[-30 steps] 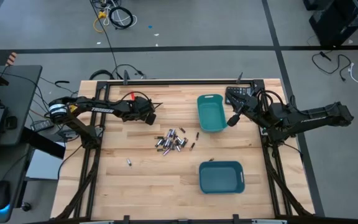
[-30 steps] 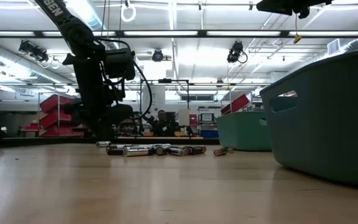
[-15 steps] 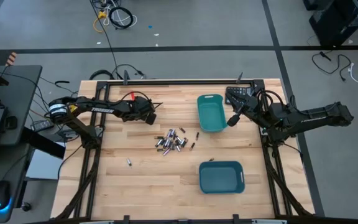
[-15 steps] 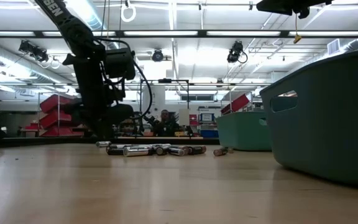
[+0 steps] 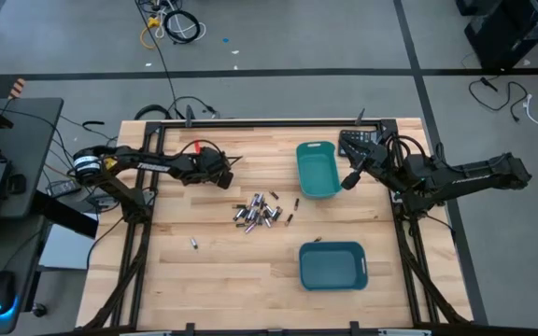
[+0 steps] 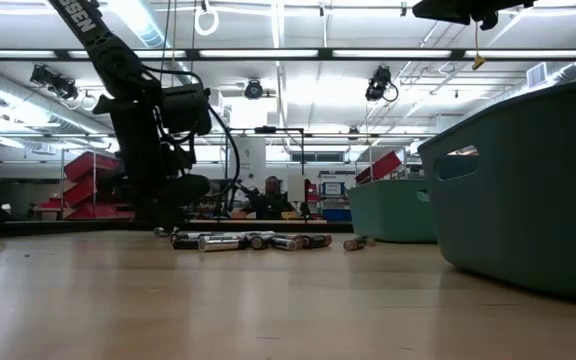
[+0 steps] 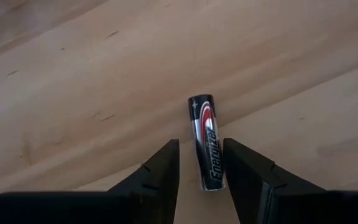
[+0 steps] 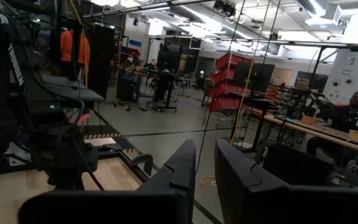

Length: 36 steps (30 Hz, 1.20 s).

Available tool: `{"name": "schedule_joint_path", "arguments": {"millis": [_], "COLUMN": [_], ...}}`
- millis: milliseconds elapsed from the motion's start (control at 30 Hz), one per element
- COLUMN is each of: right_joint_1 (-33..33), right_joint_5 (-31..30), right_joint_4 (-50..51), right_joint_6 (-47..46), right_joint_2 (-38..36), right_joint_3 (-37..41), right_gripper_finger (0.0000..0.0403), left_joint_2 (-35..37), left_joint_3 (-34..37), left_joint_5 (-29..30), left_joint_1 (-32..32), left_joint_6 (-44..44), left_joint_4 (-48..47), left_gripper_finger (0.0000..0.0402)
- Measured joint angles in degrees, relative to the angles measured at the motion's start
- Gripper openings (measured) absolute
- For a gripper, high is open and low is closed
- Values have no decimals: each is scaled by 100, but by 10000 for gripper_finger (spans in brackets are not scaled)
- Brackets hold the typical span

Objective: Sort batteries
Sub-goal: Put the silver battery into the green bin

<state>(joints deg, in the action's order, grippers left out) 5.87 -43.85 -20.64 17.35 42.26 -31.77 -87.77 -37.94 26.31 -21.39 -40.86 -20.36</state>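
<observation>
While its fingers straddle a single black-and-red battery (image 7: 205,142) lying on the pale wooden desk (image 5: 213,271), the left hand (image 5: 226,177) sits low over the desk's far-left area — the cell rests between the two dark fingers (image 7: 160,173), which stand partly open on either side of it with a sliver of wood showing on its left flank only, so no grip has closed. Across the desk, the right hand (image 5: 349,179) hangs raised just beside the far teal bin (image 5: 318,170), its fingers nearly together with only a narrow gap between them and nothing in that gap; its wrist camera looks out level across the workshop rather than down at the desk. At the middle of the desk lies the main heap of batteries (image 5: 257,212) — silvery and dark cells jumbled together — with a few strays (image 5: 293,210) just to its right toward the far bin. One lone silvery battery (image 5: 194,244) lies well apart, nearer the front-left. A second teal bin (image 5: 332,265) stands at the front-right, and seen from desk height it looms large in the foreground (image 6: 528,190) while the heap shows as a low row of cylinders (image 6: 253,240) beside the left arm (image 6: 153,140).
</observation>
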Motion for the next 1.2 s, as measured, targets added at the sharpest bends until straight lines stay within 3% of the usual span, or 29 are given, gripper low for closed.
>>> {"name": "schedule_joint_path", "arguments": {"millis": [767, 1200], "right_joint_1": [0, 0], "right_joint_5": [2, 0], "right_joint_4": [-1, -1], "right_joint_6": [-72, -70], "right_joint_2": [0, 0], "right_joint_3": [0, 0], "right_gripper_finger": [52, 51], "left_joint_2": [2, 2], "left_joint_3": [81, 80], "left_joint_5": [-35, -27], "left_joint_1": [0, 0], "left_joint_6": [2, 6], "left_joint_4": [171, 173], "left_gripper_finger": [123, 47]}}
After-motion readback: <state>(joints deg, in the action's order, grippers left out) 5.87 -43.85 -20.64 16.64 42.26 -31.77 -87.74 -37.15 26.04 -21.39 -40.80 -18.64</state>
